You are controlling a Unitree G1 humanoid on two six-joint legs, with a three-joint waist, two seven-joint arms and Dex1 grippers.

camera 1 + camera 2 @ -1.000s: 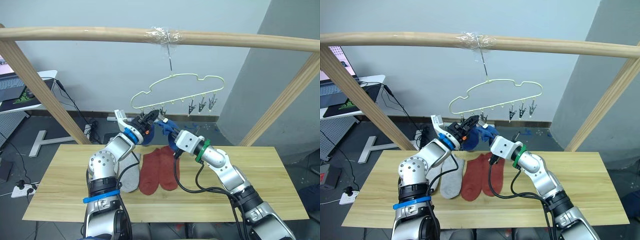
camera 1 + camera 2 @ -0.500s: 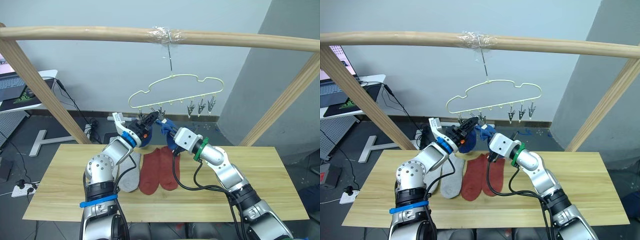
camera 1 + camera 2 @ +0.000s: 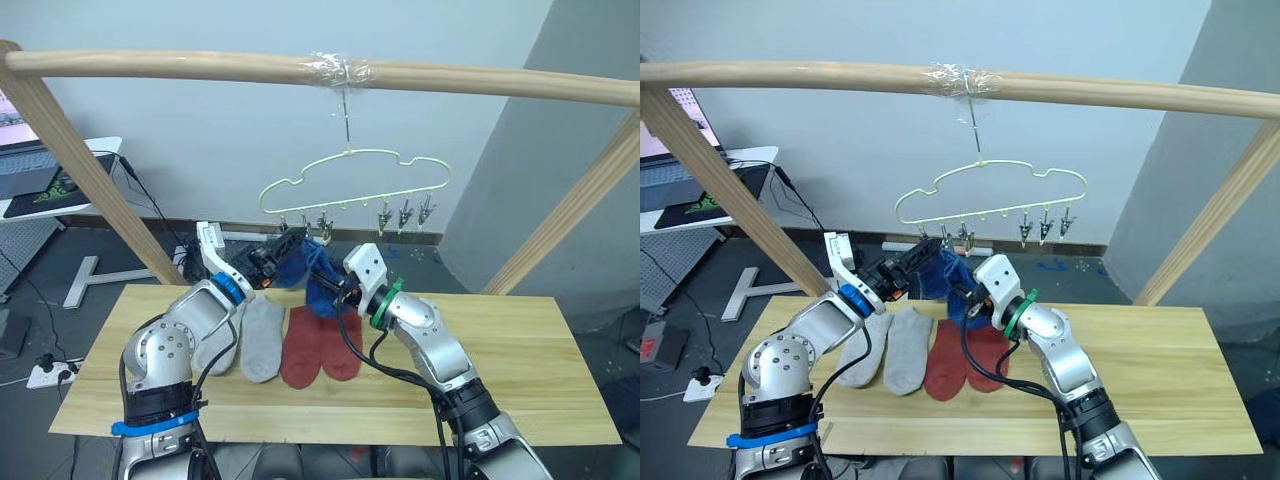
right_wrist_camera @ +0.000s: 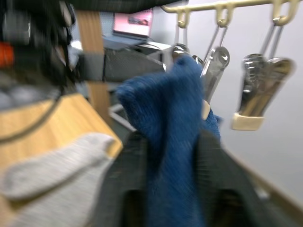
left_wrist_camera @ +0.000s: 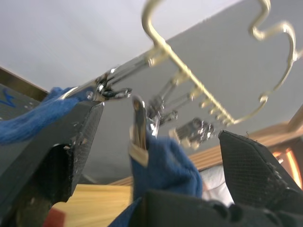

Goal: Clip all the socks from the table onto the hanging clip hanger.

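Left end effector [image 3: 268, 262] has opened since a second ago and is still up at the clips, its fingers spread wide, gripping nothing. A blue sock [image 3: 312, 272] hangs at the left-hand clips [image 3: 318, 227], and the right end effector [image 3: 335, 292] is letting go of its lower part. Looks like that sock has just been clipped. On the surface [image 3: 520, 350]: two grey socks [image 3: 245, 335] and two red socks [image 3: 318, 345], side by side, not yet hung.
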